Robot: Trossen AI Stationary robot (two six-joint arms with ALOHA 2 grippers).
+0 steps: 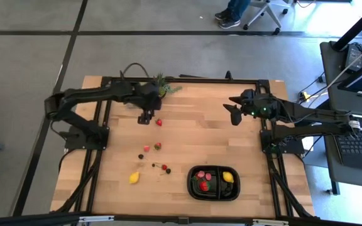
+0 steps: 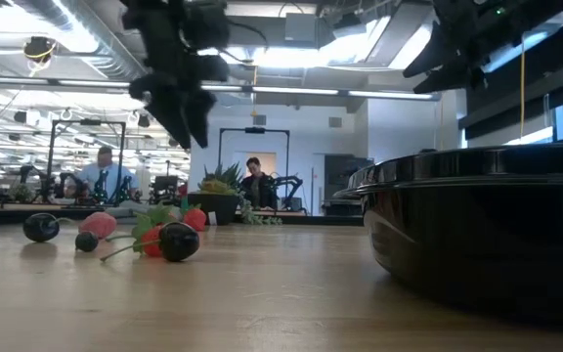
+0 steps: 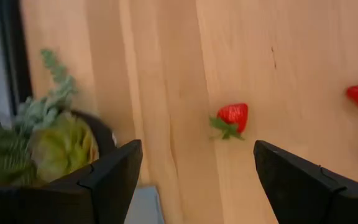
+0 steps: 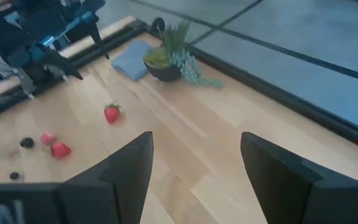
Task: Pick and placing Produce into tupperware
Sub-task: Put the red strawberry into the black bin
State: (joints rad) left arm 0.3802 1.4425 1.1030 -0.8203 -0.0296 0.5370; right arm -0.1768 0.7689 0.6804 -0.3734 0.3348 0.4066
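We see the black tray (image 1: 213, 182) lower right of centre in the high view, holding a strawberry and a lemon (image 1: 228, 177). Left gripper (image 1: 145, 117) hangs released just left of a loose strawberry (image 1: 159, 122), upper centre. Right gripper (image 1: 233, 113) released, upper right. Other fruit is scattered lower left.

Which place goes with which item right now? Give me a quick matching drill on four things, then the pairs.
Things:
1. lemon
2. second lemon
3. strawberry
4. potted plant

Places:
A. at the table's far edge, beside the left arm
B. on bare wood right by the open left hand
C. inside the black tray
D. on bare wood, left of the tray

Pairs: 1-C, 2-D, 3-B, 4-A

The right hand waits open, high on the right side.
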